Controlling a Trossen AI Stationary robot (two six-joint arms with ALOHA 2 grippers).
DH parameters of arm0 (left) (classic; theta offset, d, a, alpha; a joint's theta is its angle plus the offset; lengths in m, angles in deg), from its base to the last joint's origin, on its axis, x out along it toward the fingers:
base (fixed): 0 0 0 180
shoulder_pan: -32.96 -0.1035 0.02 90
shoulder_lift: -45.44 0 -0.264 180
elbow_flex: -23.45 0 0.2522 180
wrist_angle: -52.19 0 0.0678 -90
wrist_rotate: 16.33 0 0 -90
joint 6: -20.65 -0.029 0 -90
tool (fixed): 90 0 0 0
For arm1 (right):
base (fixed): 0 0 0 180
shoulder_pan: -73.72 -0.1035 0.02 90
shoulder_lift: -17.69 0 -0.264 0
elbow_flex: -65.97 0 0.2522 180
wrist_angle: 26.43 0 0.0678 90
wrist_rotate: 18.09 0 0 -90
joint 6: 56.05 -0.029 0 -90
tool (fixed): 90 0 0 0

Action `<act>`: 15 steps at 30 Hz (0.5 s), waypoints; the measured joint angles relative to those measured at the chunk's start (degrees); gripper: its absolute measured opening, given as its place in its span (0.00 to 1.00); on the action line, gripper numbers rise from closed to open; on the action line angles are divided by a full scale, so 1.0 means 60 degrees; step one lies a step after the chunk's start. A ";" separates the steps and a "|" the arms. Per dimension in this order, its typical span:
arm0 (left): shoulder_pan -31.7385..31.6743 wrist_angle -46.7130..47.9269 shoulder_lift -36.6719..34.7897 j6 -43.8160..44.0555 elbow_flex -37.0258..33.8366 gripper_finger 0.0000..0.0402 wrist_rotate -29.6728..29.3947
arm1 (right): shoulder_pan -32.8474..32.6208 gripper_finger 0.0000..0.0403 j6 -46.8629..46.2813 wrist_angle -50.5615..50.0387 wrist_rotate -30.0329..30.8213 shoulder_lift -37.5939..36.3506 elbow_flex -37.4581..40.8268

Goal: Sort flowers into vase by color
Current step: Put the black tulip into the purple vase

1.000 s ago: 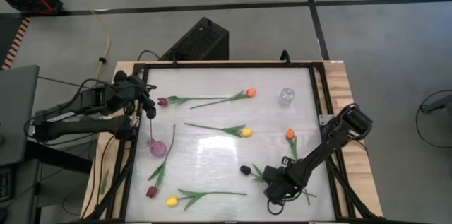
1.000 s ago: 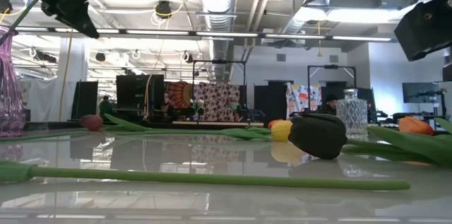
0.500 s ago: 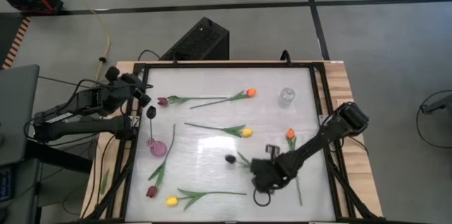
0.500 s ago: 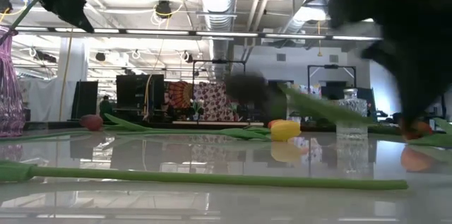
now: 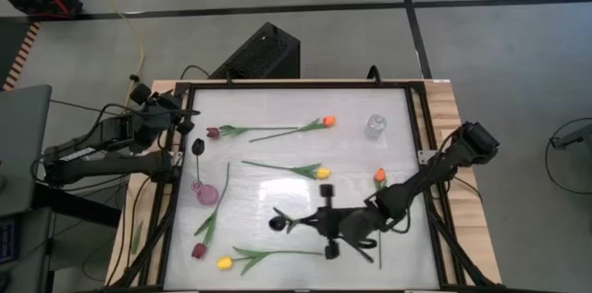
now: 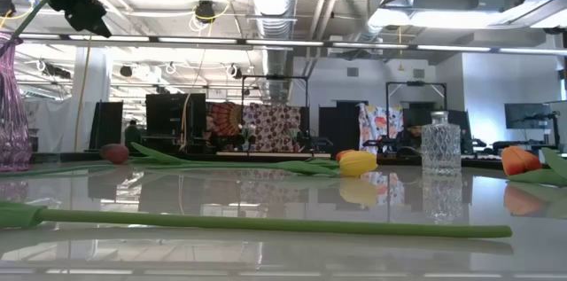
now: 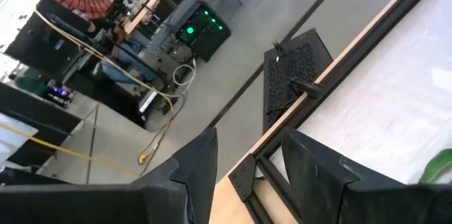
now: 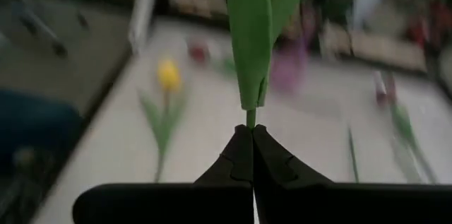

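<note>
My right gripper point(image 5: 317, 222) is over the table's near middle, shut on a dark-headed flower point(image 5: 277, 224) whose green leaves point(image 8: 258, 33) show just past the fingertips. My left gripper point(image 7: 251, 139) stands open with nothing in it at the far left edge point(image 5: 188, 125). Beside it, a black flower point(image 5: 199, 147) stands with its stem in the pink vase point(image 5: 207, 193). A clear glass vase point(image 5: 375, 127) stands at the far right. Orange point(image 5: 327, 121), yellow point(image 5: 323, 173) and maroon point(image 5: 213, 132) flowers lie flat on the table. My right gripper pinches the thin stem point(image 8: 251, 116) just below the leaves, between its two fingertips. The fingers lie about level and along the stem, pointing toward the table's left. The flower sticks out ahead of them, head farthest, lifted clear of the table.
More flowers lie on the white table: an orange one point(image 5: 379, 176) at the right, a maroon one point(image 5: 198, 250) and a yellow one point(image 5: 225, 262) with a long stem point(image 6: 266, 222) at the near left. A black frame point(image 5: 421, 145) rims the table.
My right gripper has taken hold of the dark-headed flower, which lay on the table at the near right. It has lifted the flower clear and carried it toward the table's left edge. My left gripper has drawn back a little from the flower in the pink vase.
</note>
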 joint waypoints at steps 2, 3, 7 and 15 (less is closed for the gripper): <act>0.0002 -0.0077 0.0000 -0.0134 0.0000 0.37 0.0020 | 0.0287 0.04 0.1167 0.1446 -0.0749 0.0019 0.0025; -0.0001 -0.0235 0.0000 -0.0199 0.0000 0.37 0.0087 | 0.0470 0.04 0.1574 0.2207 -0.1182 0.0101 0.0025; -0.0001 -0.1632 0.0000 -0.1080 0.0000 0.37 0.0936 | 0.1093 0.04 0.2616 0.4446 -0.2900 0.0152 0.0043; -0.1221 -0.4866 -0.0058 -0.3850 0.0000 0.37 0.0787 | 0.2190 0.04 0.2409 0.5922 -0.4735 0.0203 0.0032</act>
